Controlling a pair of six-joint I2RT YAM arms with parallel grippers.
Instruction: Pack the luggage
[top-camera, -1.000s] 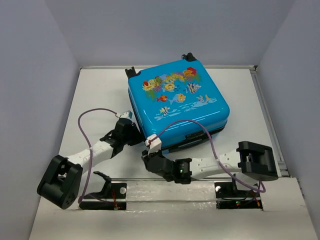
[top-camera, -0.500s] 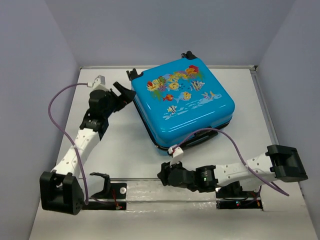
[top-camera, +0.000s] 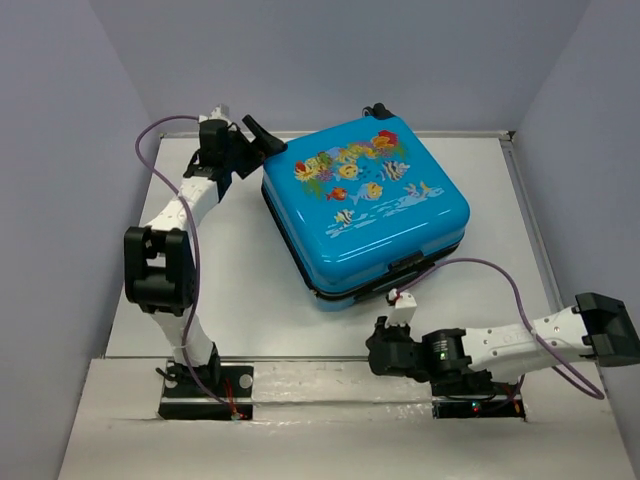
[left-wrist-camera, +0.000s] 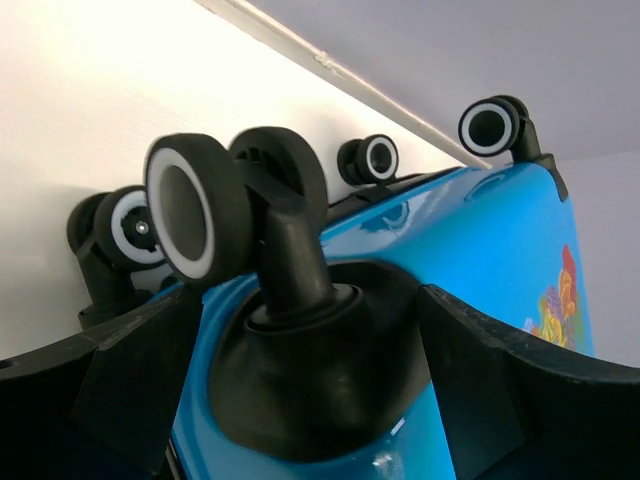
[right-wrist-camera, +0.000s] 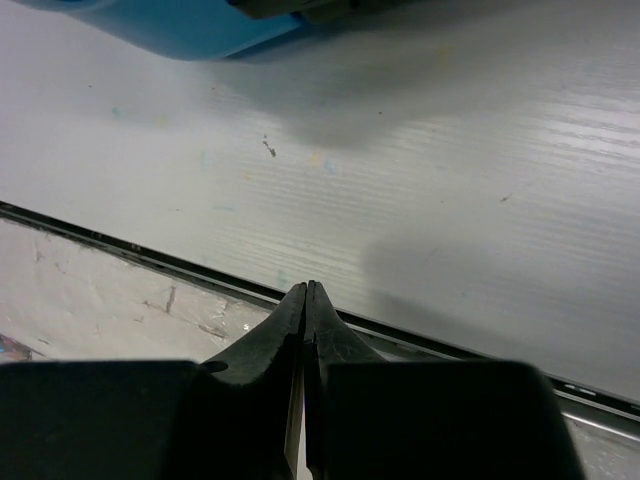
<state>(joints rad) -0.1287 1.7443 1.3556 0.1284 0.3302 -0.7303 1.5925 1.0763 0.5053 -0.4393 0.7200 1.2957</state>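
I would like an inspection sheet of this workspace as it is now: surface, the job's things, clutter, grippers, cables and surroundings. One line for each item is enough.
Surface: white table, with a few small marks in the right wrist view.
Job's things: blue luggage lies flat with the fish print up and looks shut; black wheels at its far side.
Clutter: nothing seen.
Grippers: left gripper is open, its fingers on either side of a corner wheel's mount; right gripper is shut, empty, low over the table's near edge.
Cables: purple left cable loops above its arm; purple right cable arches beside the luggage.
Surroundings: plain grey walls on three sides.
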